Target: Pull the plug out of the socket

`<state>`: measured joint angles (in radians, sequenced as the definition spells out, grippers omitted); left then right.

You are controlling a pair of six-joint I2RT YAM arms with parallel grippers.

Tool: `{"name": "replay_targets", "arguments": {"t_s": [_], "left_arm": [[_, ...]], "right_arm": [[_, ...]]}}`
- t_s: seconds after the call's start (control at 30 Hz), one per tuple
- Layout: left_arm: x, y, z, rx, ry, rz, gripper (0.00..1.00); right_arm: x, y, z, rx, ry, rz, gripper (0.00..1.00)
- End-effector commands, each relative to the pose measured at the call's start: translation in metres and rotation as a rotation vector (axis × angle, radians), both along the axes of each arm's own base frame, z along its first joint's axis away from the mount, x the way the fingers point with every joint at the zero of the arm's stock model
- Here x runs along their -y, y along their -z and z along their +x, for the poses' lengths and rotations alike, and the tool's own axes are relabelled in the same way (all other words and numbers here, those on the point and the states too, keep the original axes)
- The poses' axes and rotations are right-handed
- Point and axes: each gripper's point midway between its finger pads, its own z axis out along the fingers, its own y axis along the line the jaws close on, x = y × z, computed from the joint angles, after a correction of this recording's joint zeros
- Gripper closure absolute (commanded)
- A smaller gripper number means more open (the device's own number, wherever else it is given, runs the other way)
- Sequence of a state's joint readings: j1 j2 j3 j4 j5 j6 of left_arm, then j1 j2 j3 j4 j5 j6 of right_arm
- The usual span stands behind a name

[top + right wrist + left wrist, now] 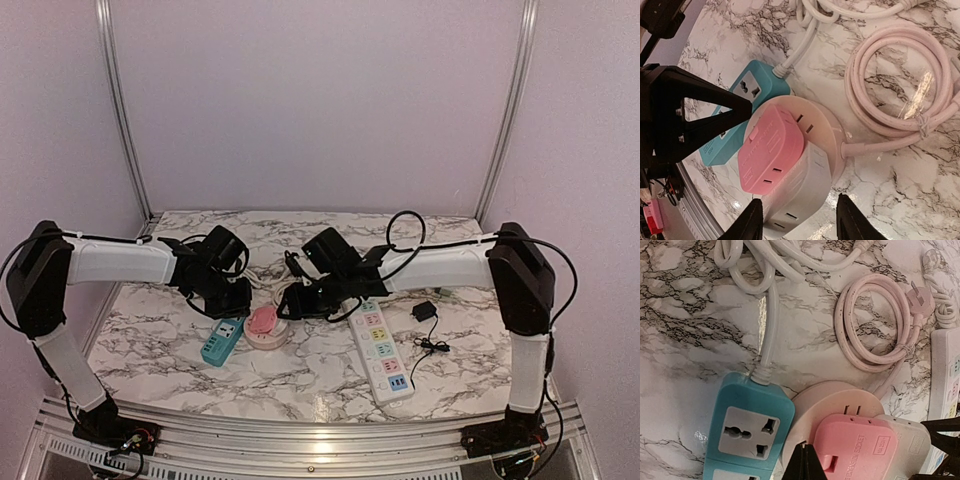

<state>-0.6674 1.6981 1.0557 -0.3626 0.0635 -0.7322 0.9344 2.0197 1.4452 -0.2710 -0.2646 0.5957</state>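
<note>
Plug [771,147]: pink, sat on the round socket [832,135], mid-table
Left gripper [865,450]: jaws apart, over the plug
Right gripper [799,217]: jaws apart, straddling the socket
Table [150,340]: marble-look, teal strip [222,340] left, white strip [382,350] right
Walls [320,100]: plain lilac, metal posts [120,110]

A black-veined white marble table [150,345] stands between plain pale lilac walls [320,100] with metal corner posts [121,110].

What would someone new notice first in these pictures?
The pink plug sitting on the round socket at mid-table, with the left pincer and right pincer open close over it. Next, the teal strip just left of it and the coiled pink cable nearby.
</note>
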Motion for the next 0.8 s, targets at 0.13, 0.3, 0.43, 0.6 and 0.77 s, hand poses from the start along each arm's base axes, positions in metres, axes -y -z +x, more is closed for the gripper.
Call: {"name": "replay_targets", "arguments": {"t_s": [0.13, 0.3, 0.43, 0.6, 0.77], "left_arm": [[0.0, -0.009, -0.002, 0.015, 0.011, -0.021, 1.0], [0.002, -0.012, -0.001, 0.02, 0.02, -0.033, 1.0], [0.011, -0.019, 0.001, 0.03, 0.045, -0.047, 1.0], [0.026, -0.029, 0.0, 0.044, 0.087, -0.049, 1.0], [0.043, -0.037, 0.001, 0.058, 0.119, -0.061, 1.0]], "right_arm": [[-0.015, 0.011, -0.005, -0.02, -0.031, -0.008, 0.6], [-0.016, 0.014, -0.006, -0.033, -0.025, -0.006, 0.67], [-0.013, 0.009, -0.002, -0.022, -0.012, -0.007, 0.77], [-0.006, 0.006, 0.003, -0.01, 0.001, -0.022, 0.85], [0.006, 0.001, 0.011, 0.008, 0.017, -0.039, 0.86]]}}
